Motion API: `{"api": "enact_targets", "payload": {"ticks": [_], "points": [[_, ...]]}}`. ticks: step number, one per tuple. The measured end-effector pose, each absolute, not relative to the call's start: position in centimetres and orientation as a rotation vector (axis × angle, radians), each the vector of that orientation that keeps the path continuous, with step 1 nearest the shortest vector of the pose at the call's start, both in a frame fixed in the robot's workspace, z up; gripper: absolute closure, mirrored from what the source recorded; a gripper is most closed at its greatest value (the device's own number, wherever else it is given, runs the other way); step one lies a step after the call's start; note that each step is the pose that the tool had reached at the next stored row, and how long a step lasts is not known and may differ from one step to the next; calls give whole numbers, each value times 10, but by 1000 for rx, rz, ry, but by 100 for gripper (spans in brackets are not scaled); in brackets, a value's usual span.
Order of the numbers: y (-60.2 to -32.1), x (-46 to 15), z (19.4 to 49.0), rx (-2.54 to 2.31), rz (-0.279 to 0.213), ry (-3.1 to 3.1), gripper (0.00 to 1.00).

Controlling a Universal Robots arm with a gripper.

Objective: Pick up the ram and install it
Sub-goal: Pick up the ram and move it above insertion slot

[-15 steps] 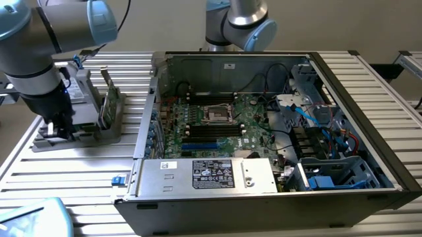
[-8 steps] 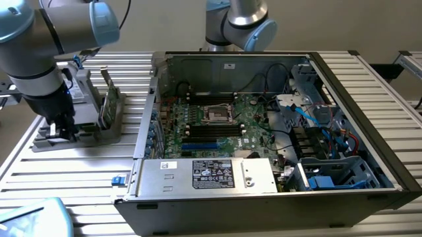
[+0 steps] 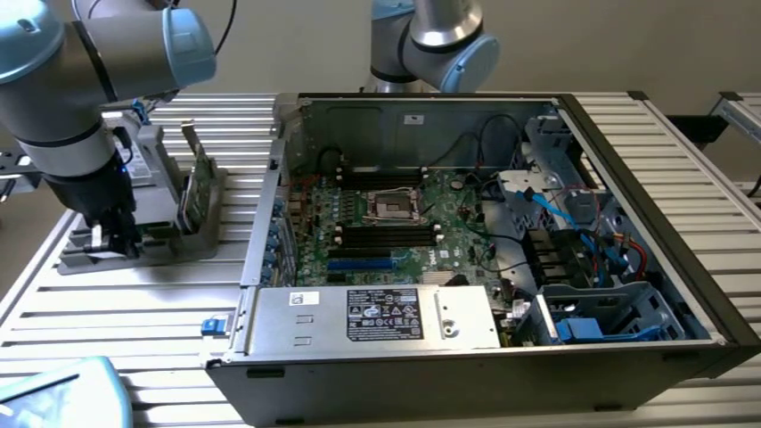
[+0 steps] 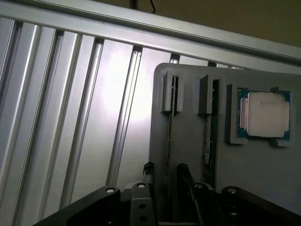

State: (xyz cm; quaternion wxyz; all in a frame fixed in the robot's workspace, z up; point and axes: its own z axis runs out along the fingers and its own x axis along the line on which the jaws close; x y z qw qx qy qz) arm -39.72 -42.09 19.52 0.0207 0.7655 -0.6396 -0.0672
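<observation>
Your gripper (image 3: 107,239) is down over the grey holder (image 3: 167,239) at the exterior view's left, on the slatted table (image 3: 131,303) beside the open computer case (image 3: 666,223); the arm hangs roughly vertical there, which suits a straight descent onto a part stored on edge.

In the wrist view the ram (image 4: 169,136) stands edge-up in one of the holder's narrow slots, so that its thin top edge is offered for a pinch across its faces. The fingers (image 4: 148,170) sit one on each side of it; you can see pale holder surface between each pad and the stick, so I judge the gripper (image 4: 165,173) spread and straddling, not clamped.

A second board (image 4: 209,134) stands in the neighbouring slot, near the farther finger; the processor chip (image 4: 264,115) lies flat in its own recess beyond that.

In the case the dark memory slots (image 3: 380,235) lie above and below the processor socket (image 3: 393,205); nothing is installed yet, since the ram is in its holder.
</observation>
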Motion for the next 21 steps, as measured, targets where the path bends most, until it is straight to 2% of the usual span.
{"api": "enact_targets", "payload": {"ticks": [21], "points": [[-418, -400, 193, 2373, -210, -1983, 67]]}}
